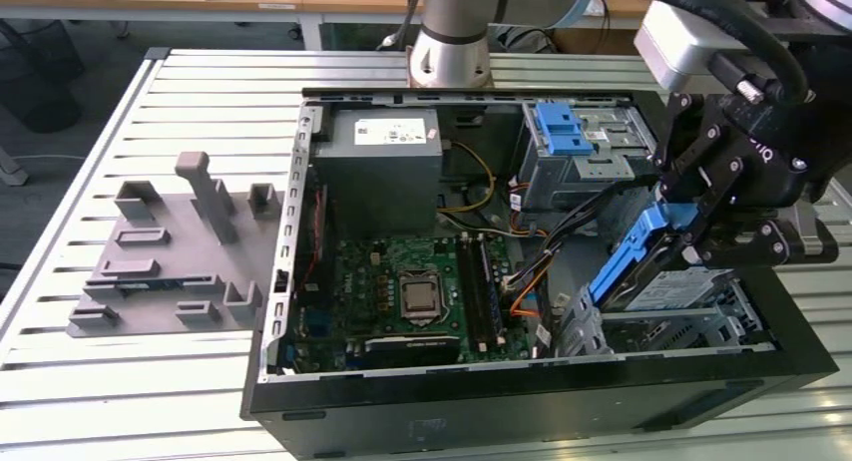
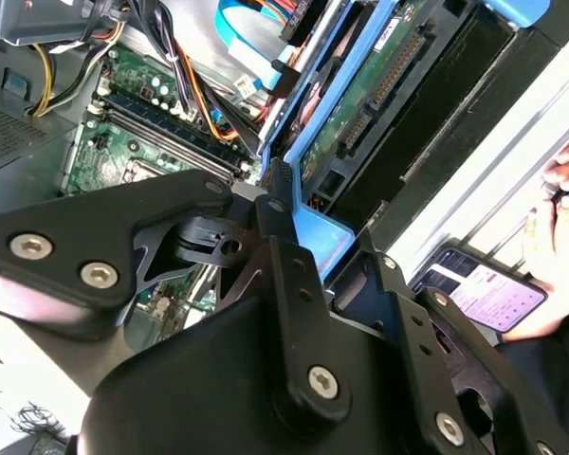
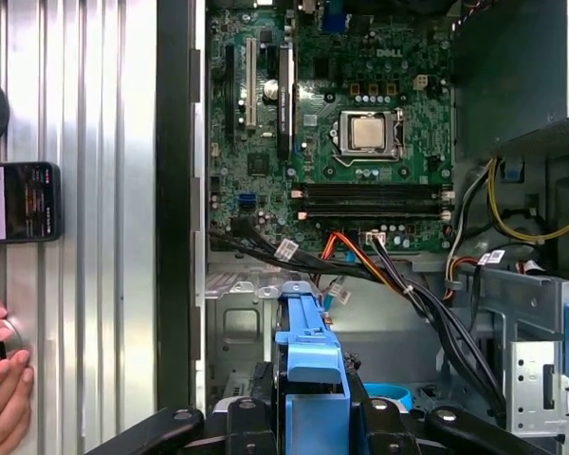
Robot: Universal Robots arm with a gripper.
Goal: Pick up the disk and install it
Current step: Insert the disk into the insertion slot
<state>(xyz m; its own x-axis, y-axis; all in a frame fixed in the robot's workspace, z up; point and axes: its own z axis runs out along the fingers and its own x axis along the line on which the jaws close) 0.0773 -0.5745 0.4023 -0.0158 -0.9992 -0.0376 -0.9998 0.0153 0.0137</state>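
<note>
Now over a ribbed grey metal table [image 1: 174, 381], one open black computer case [image 1: 533, 396]. My black pincer [image 1: 692, 243] clamps one silver, blue-framed disk [image 1: 626, 266]. One phone [image 3: 19, 202] lies nearby.

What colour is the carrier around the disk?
Blue; the disk's carrier shows best in the first wrist view.
</note>
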